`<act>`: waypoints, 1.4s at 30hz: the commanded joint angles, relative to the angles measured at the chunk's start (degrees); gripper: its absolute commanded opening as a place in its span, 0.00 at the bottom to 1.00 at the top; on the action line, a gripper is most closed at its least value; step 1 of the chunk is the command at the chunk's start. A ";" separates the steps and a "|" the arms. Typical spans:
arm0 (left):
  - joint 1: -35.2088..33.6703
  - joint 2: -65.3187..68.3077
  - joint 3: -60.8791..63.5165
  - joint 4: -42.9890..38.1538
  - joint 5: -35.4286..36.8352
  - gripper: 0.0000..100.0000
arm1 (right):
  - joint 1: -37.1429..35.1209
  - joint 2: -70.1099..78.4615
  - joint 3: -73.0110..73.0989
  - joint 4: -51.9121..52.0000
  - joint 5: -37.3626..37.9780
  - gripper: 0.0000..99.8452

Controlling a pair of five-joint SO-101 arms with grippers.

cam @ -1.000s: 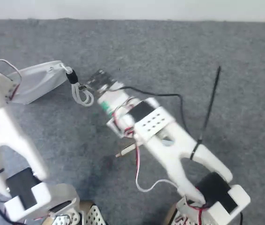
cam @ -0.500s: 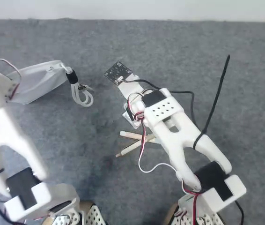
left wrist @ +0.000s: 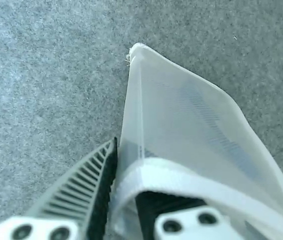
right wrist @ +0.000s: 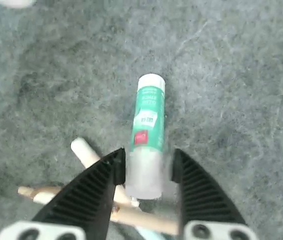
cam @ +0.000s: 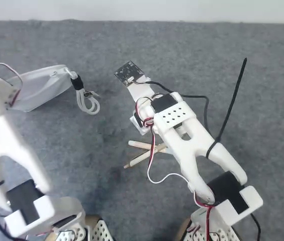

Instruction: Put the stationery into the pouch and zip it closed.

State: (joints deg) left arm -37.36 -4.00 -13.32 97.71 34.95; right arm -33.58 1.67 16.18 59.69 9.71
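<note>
From above, the pouch is sitting at the table's left, its zip loop trailing toward the middle. Two wooden pencils are lying crossed beside the right arm, whose body is covering its grip.

At the left wrist, the left gripper is clamping the pouch's rim. The mesh is thin and soft, and probably floppy.

At the right wrist, the right gripper is opening around the glue stick's clear end, jaws partway apart. The stick is looking light, stiff and slick (a mid-body hold seems steadier).
</note>
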 commanded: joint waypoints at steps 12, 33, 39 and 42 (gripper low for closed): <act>-0.35 -0.62 -3.12 -1.41 0.79 0.01 | -0.04 15.34 -23.65 13.05 -0.70 0.17; -0.35 -0.62 -3.12 -1.41 0.79 0.01 | -0.75 33.89 -39.12 15.34 -0.35 0.12; -0.26 -0.62 -3.12 -1.41 0.79 0.01 | -1.10 35.74 -39.12 14.90 -0.26 0.10; -0.26 -0.62 -3.12 -1.41 0.79 0.01 | -0.92 35.82 -39.12 15.34 -0.18 0.06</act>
State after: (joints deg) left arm -37.36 -4.00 -13.32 97.71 34.95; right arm -33.76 38.07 -19.60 75.43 9.71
